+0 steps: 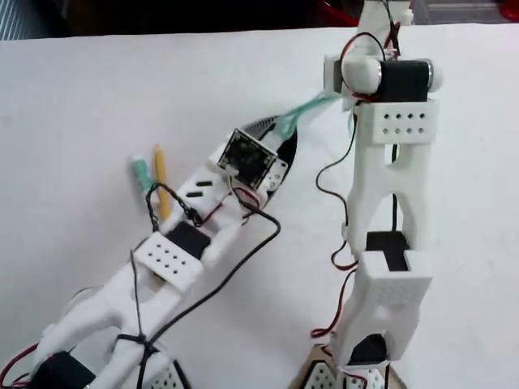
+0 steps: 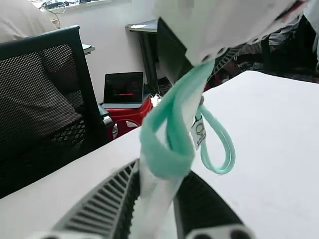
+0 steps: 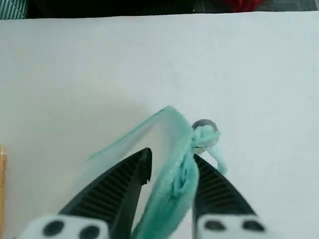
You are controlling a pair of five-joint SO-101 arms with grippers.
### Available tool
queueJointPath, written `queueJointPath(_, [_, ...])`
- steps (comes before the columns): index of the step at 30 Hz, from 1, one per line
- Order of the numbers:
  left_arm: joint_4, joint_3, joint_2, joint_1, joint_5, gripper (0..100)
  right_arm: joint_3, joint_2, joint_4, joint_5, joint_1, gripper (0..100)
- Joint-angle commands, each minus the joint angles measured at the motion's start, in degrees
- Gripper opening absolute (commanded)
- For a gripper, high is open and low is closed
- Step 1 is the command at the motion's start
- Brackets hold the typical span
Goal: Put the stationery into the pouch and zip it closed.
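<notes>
Pouch (image 3: 169,149), one only: soft, translucent mint-green plastic, flat with a rounded corner, held between two grippers over the far middle of a white table (image 1: 97,97). One small metal zipper ring (image 3: 203,124) at that corner, tied with one thin mint cord loop (image 2: 222,149). Alongside, one thicker, fuzzy-looking mint band (image 2: 167,154) running up toward the other gripper.

Left gripper (image 2: 158,196) clamped on one end of the pouch, pale material pinched between two black ribbed fingers (image 2: 99,214). Right gripper (image 3: 172,164) clamped likewise on the zipper edge at the opposite end, again with two black ribbed, wedge-shaped fingers.

Two stationery pieces outside the pouch, lying side by side on the table beside the left arm, well apart from the pouch: one yellow pencil (image 1: 160,182), slim and straight, and one short mint-green cylinder (image 1: 140,173), kind not clear.

Two arms of white moulded plastic, blocky, with perforated panels and black motor housings, trailing thin black and red wires (image 1: 243,251).

Beyond the table edge in the left wrist view: one black mesh chair (image 2: 45,99), one small dark screen (image 2: 123,88), and one red box (image 2: 130,117) under it.
</notes>
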Motion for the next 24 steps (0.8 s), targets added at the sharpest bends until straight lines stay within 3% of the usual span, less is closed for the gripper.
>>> queueJointPath(1, [-1.93, -3.08, -0.48, -2.59, 1.05, 2, -1.05, -8.92, 0.84, 2.11, -2.86, 24.9])
queueJointPath(12, [-2.20, -3.43, -0.48, -4.97, 1.23, 2, 17.41, -19.65, 0.84, 3.08, -8.75, 25.8])
queueJointPath(16, [-2.02, -3.52, -0.57, -7.69, 5.63, 2, 17.93, -24.84, 0.75, 4.57, -8.40, 25.8])
queueJointPath(21, [0.88, -4.31, -0.66, -9.10, 8.53, 2, 19.16, -33.01, 0.75, 18.55, -7.25, 25.5])
queueJointPath(24, [10.46, -9.05, -0.66, -8.57, 8.70, 2, 22.68, -37.67, 0.75, 28.40, -4.26, 25.5])
